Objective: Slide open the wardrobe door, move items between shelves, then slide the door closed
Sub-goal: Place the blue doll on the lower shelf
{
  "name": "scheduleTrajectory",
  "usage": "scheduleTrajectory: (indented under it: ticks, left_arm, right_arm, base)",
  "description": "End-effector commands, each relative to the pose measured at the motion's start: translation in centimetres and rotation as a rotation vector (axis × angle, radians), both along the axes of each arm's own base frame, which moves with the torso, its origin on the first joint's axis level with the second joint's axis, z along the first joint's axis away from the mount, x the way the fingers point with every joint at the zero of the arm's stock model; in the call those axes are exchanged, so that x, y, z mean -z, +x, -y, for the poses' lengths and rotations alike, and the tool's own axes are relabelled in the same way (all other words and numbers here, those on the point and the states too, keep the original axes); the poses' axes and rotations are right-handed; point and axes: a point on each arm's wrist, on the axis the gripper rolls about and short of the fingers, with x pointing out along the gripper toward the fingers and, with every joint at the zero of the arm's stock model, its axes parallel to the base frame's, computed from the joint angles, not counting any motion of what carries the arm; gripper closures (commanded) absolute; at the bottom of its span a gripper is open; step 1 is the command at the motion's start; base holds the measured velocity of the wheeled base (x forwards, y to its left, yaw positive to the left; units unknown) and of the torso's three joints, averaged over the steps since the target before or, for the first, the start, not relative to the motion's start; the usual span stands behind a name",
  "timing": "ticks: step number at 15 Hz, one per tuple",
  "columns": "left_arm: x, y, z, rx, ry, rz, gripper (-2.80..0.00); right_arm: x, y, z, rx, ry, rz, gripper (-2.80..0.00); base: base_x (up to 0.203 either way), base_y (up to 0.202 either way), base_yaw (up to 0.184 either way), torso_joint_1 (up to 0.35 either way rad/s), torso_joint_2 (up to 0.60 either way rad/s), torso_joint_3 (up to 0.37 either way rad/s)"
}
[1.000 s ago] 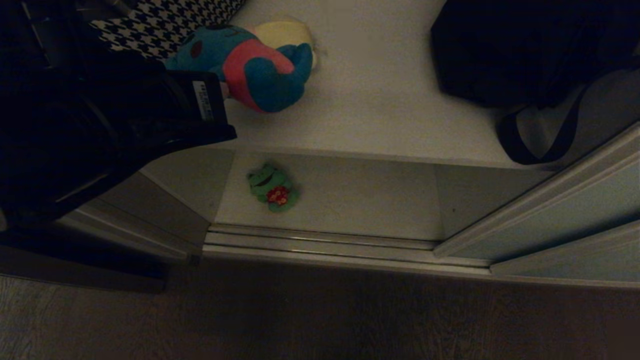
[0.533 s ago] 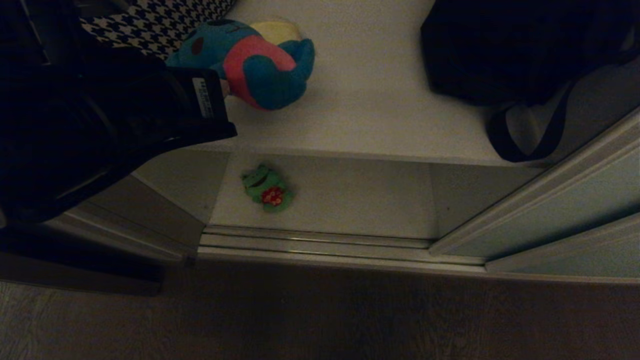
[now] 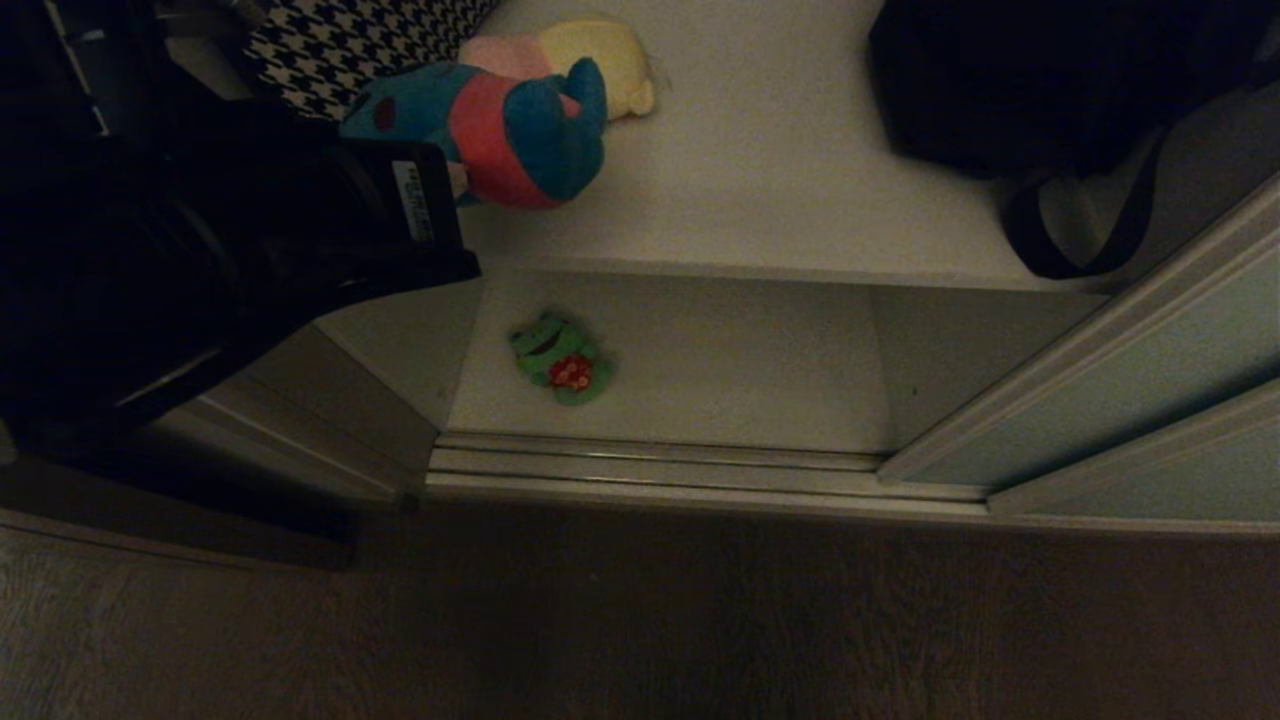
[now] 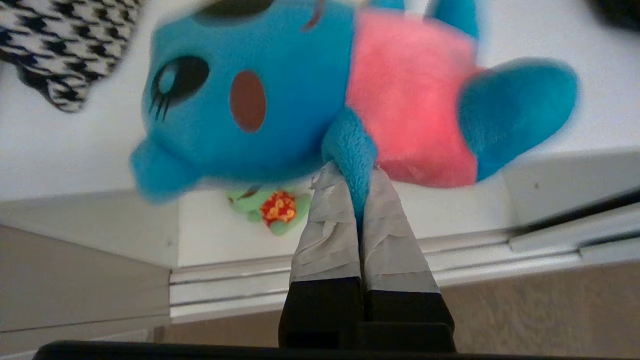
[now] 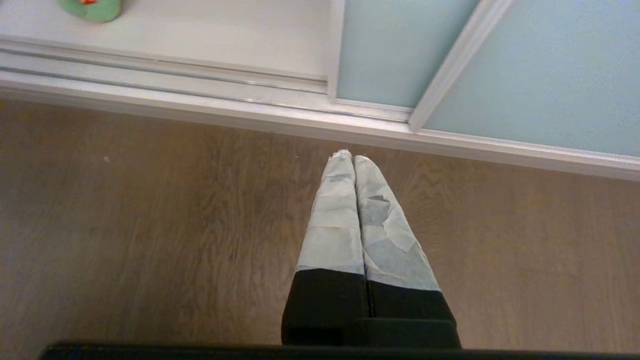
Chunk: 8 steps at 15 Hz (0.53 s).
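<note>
My left gripper [image 4: 351, 176] is shut on a limb of the blue toy with a pink belly [image 4: 280, 90], at the front left of the upper shelf [image 3: 780, 180]. Whether the blue toy [image 3: 500, 130] rests on that board I cannot tell. Behind it lies the cream-yellow toy with pink [image 3: 595, 50]. The green toy with red [image 3: 560, 360] lies on the lower shelf [image 3: 720, 370], below the held toy. The sliding wardrobe door [image 3: 1130, 400] stands pushed to the right, leaving the opening free. My right gripper [image 5: 351, 159] hangs shut and empty over the wooden floor.
A black strapped bag [image 3: 1050, 80] fills the upper shelf's right side. A houndstooth cloth [image 3: 350, 40] lies at the back left. The ribbed floor track [image 3: 650, 465] runs along the front of the lower shelf. My dark left arm [image 3: 200, 250] covers the opening's left edge.
The whole head view has shifted a little. The blue toy, still in my left gripper, has turned slightly, and more of the cream-yellow toy shows behind it.
</note>
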Motion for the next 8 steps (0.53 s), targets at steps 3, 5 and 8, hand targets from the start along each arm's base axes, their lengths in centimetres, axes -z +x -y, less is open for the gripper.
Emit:
scheduleTrajectory:
  ticks: [3,5,8]
  left_arm:
    - [0.7,0.0,-0.1,-0.003,0.011,-0.015,0.0]
    - [1.2,-0.1,-0.1,-0.001,0.008,-0.033,0.0]
    - [1.1,-0.6,-0.5,0.0,-0.001,-0.027,0.0]
  right_arm:
    - [0.0,0.0,0.0,0.0,-0.001,0.001,0.0]
    - [0.0,0.0,0.0,0.0,-0.001,0.0,0.0]
    - [0.0,0.0,0.0,0.0,-0.001,0.002,0.0]
  base:
    - [0.0,0.0,0.0,0.0,0.0,0.0]
    - [0.0,0.0,0.0,0.0,0.0,0.0]
    - [0.0,0.0,0.0,0.0,0.0,0.0]
